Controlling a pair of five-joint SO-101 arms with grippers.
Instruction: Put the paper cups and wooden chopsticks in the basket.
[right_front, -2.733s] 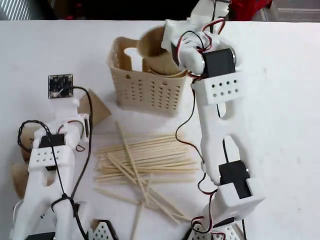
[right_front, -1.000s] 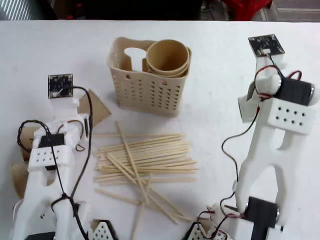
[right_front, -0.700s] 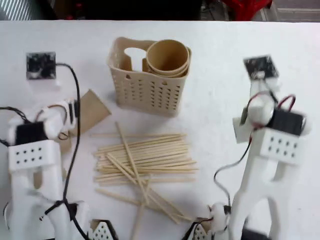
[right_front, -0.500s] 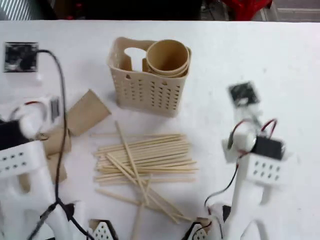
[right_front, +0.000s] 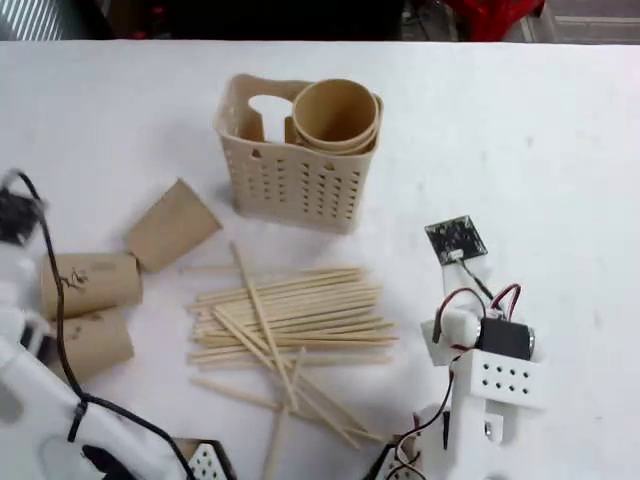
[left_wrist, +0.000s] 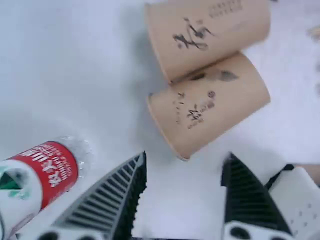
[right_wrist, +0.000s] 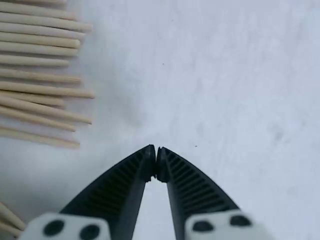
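Retreating right end effector (right_wrist: 156, 164), paper cups (right_front: 90, 285) uncovered

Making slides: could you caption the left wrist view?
Open left gripper beside two paper cups lying side by side on the table.

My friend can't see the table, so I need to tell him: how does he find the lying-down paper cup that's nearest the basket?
Find the cream plastic basket with holes on the white table. Toward the left arm, three brown paper cups lie on their sides. Yours is the slanted cup lying alone, nearest the basket; the other two cups lie side by side.
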